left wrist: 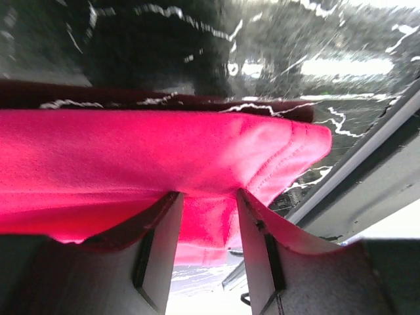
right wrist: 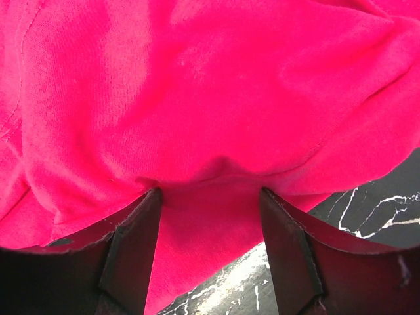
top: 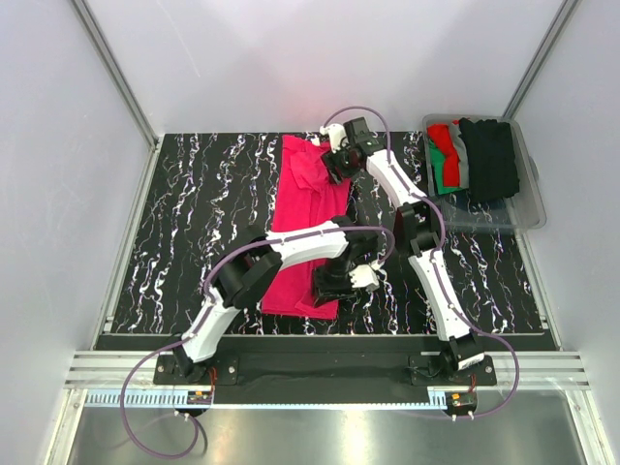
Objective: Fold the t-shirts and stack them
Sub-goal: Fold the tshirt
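The bright pinkish-red t-shirt [top: 305, 208] lies as a long folded strip down the middle of the black marbled table. My left gripper [top: 334, 281] is at its near right corner. In the left wrist view [left wrist: 207, 193] the fingers are partly open at the shirt's [left wrist: 131, 151] hem, which hangs lifted above the table. My right gripper [top: 337, 167] is at the far right part of the strip, where the cloth is bunched. In the right wrist view [right wrist: 210, 190] the shirt [right wrist: 210, 85] puckers between the fingers, whose tips are visible on top of it.
A clear plastic bin [top: 531, 211] stands at the back right, holding folded red [top: 441, 136], green [top: 444, 170], grey [top: 463, 155] and black [top: 489, 155] shirts. White walls enclose the table. A metal rail runs along the near edge.
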{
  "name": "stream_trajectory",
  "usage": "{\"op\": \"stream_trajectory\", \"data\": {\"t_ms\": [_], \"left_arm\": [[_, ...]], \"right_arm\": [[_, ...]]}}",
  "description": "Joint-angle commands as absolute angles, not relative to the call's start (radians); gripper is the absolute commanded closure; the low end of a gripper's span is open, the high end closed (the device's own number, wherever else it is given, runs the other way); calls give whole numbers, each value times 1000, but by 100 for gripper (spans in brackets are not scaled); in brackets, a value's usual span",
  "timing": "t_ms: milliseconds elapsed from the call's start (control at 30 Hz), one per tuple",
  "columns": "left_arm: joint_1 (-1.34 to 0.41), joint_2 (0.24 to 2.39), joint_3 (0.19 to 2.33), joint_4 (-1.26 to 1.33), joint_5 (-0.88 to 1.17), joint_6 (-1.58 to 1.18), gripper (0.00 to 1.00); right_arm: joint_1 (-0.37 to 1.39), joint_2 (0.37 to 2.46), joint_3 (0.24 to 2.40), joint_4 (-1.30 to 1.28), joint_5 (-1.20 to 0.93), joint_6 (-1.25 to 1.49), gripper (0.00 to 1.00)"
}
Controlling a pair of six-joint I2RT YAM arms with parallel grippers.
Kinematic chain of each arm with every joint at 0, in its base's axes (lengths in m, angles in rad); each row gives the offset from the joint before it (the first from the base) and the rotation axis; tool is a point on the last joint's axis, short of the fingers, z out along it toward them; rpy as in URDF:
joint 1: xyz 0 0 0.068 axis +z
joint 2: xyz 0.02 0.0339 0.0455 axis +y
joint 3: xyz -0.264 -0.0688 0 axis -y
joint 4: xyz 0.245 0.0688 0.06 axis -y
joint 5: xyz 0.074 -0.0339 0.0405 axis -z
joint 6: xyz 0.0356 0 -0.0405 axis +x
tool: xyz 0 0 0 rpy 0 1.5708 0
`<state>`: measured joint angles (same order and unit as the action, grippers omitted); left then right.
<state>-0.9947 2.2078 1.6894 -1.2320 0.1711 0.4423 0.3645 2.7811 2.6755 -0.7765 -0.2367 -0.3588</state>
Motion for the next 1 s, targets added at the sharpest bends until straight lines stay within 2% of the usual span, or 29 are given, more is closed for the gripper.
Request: {"op": "stream_trajectory", "data": {"t_ms": [0, 267, 433, 500, 633, 767, 800, 867, 900, 967], "left_arm": [[-1003, 2298, 1726, -1028, 254, 479, 54], [-1020, 2271, 1821, -1071, 239, 427, 52], [-999, 1982, 1824, -1063, 131, 399, 41], [-965, 1874, 1824, -1063, 109, 361, 35], [-873, 1734, 1766, -1026, 104, 186, 32], [-717, 1599, 1588, -959, 147, -42, 31], [-689, 1582, 1545, -947, 158, -84, 36], [-594, 1516, 1389, -882, 228, -226, 56], [-560, 1494, 1334, -824, 254, -283, 78], [-487, 1459, 1183, -776, 325, -414, 81]], "right_arm": [[356, 2823, 2720, -756, -261, -359, 32], [354, 2784, 2738, -753, -241, -350, 31], [336, 2514, 2646, -756, -180, -257, 31], [325, 2415, 2533, -755, -196, -189, 31], [318, 2119, 2237, -752, -241, -25, 32], [318, 1898, 1750, -733, -446, 176, 32], [318, 1863, 1677, -729, -483, 258, 33], [319, 1784, 1463, -697, -597, 319, 35], [318, 1760, 1395, -681, -626, 374, 36], [321, 1700, 1201, -625, -679, 434, 37]]}}
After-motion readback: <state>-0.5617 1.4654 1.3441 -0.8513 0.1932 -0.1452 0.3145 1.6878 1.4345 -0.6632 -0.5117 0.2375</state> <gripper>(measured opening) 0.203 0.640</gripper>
